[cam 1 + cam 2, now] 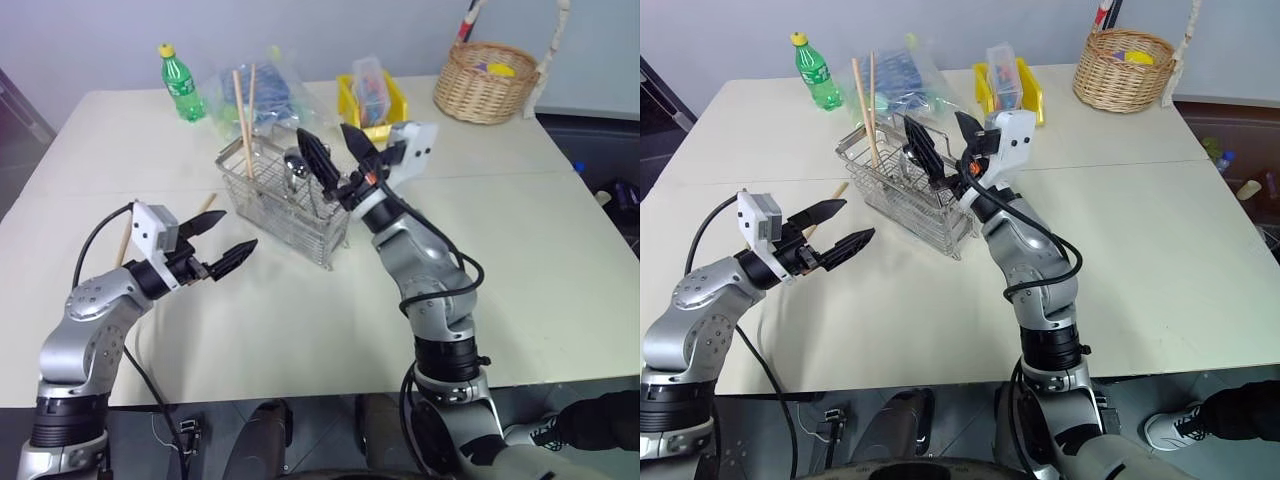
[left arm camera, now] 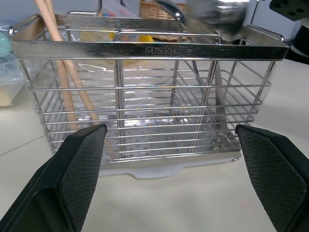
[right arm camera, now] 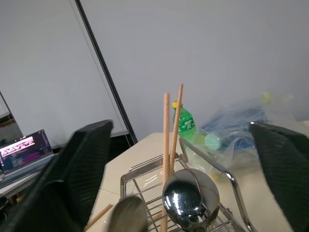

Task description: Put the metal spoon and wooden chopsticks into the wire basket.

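Note:
The wire basket (image 1: 272,196) stands mid-table. Two wooden chopsticks (image 1: 243,112) stand upright in its left end compartment. The metal spoon (image 1: 296,165) stands in the basket's right part with its shiny bowl (image 3: 190,198) upward. My right gripper (image 1: 323,132) hangs open just above the spoon, its fingers apart from it and nothing between them. My left gripper (image 1: 238,230) is open and level, a short way in front of the basket's long side (image 2: 145,50), holding nothing. Another wooden chopstick (image 1: 206,206) lies flat on the table behind my left gripper.
A green bottle (image 1: 180,82), a clear plastic bag (image 1: 270,92) and a yellow bin (image 1: 372,100) stand behind the basket. A round wicker basket (image 1: 487,82) sits at the far right. The table (image 1: 540,260) has free room to the right.

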Available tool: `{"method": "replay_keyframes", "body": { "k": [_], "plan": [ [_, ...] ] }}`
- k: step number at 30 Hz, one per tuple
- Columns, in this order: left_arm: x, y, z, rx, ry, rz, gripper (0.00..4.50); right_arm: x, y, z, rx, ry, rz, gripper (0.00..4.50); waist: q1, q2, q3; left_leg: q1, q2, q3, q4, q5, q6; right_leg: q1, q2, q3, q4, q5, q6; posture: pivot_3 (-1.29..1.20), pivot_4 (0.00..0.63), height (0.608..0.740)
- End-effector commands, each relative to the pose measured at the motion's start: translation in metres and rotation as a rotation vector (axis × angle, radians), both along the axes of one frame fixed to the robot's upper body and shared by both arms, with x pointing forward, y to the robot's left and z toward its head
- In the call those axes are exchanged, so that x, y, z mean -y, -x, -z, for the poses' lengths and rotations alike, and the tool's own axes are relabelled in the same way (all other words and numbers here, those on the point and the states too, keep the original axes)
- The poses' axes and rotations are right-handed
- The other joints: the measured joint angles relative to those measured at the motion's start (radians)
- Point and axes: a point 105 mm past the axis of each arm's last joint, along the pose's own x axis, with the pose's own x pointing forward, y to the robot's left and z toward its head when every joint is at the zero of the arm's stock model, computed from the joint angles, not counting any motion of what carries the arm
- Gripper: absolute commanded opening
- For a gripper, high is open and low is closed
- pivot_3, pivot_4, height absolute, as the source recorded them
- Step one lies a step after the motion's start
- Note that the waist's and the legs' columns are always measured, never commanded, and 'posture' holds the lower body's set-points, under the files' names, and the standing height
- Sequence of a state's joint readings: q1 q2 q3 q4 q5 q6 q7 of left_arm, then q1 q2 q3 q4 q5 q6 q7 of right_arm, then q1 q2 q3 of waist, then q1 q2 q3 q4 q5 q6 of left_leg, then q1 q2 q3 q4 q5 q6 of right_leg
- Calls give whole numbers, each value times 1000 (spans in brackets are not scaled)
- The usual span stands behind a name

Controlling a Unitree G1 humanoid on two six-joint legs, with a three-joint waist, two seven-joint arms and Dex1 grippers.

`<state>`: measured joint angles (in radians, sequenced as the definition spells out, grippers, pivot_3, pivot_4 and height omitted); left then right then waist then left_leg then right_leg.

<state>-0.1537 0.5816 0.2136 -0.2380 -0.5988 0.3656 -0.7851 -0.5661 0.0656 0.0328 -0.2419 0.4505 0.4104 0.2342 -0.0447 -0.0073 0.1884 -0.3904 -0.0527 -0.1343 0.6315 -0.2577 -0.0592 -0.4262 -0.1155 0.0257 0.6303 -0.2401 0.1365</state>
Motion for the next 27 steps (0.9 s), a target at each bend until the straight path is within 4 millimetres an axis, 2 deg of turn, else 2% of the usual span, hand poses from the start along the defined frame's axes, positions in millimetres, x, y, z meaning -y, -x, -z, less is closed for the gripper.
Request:
{"method": "replay_keyframes", "body": {
  "k": [1,4,7,16,21,27],
  "plan": [
    [-8,-2,-11,48,-6,-36,4500,4,11,-23,106,-4,10,4462,1,0,0,0,0,0,0,0,0,0,0,0,0,0,0,0,150,740],
    [-15,-7,-13,62,-5,-86,4500,11,15,-30,143,33,18,4462,1,0,0,0,0,0,0,0,0,0,0,0,0,0,0,0,150,740],
    [-24,-9,-13,65,5,-140,4500,30,21,-35,177,122,18,4462,1,0,0,0,0,0,0,0,0,0,0,0,0,0,0,0,150,740],
    [-45,-10,0,49,44,-306,4500,70,52,-33,163,365,-61,4462,3,-1,-1,0,0,0,0,0,0,1,0,0,-1,0,0,0,150,740],
    [-51,-7,9,24,76,-369,4500,86,68,-25,117,453,-103,4462,7,-1,0,0,0,0,1,0,0,2,0,0,-1,0,0,0,150,740],
    [-51,-3,17,1,85,-385,4500,105,86,-4,31,560,-166,4462,25,-2,-1,0,0,2,1,0,1,3,-1,0,-3,0,0,0,150,740]
  ]
}}
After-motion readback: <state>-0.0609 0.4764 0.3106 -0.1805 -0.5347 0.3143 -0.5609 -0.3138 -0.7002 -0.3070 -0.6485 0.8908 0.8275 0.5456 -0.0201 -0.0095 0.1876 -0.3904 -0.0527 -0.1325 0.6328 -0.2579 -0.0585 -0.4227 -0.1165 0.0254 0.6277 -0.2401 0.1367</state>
